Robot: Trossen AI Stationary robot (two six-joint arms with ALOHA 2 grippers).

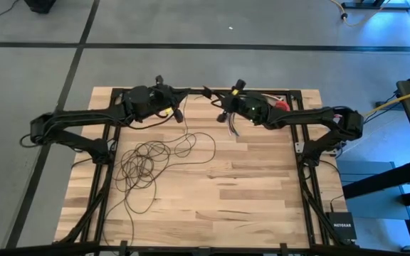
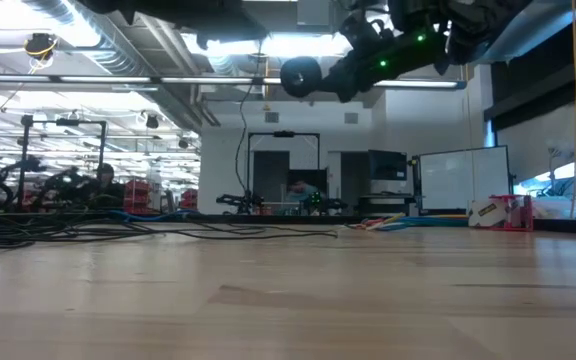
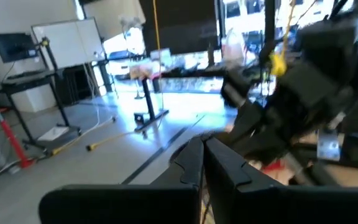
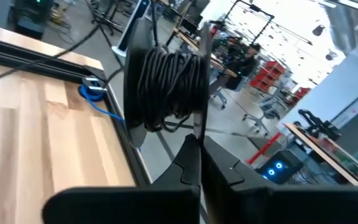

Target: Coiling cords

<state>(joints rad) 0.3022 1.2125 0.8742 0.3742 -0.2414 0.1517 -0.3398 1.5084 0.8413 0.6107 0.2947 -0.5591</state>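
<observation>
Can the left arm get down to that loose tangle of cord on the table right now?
Probably yes. The tangle of cord lies in the open on the table, just nearer than the left claw, with nothing over it. That claw is shut, raised near the far edge, so it must open first.

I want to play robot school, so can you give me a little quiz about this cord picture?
1. True or false: the cords lie in one neat coil on the table.
2. The cords lie nearer which arm? A left, B right.
3. Fill in: the left gripper and right gripper are both ____.
Key: 1 false, they sprawl in loose loops; 2 A; 3 shut.
</observation>
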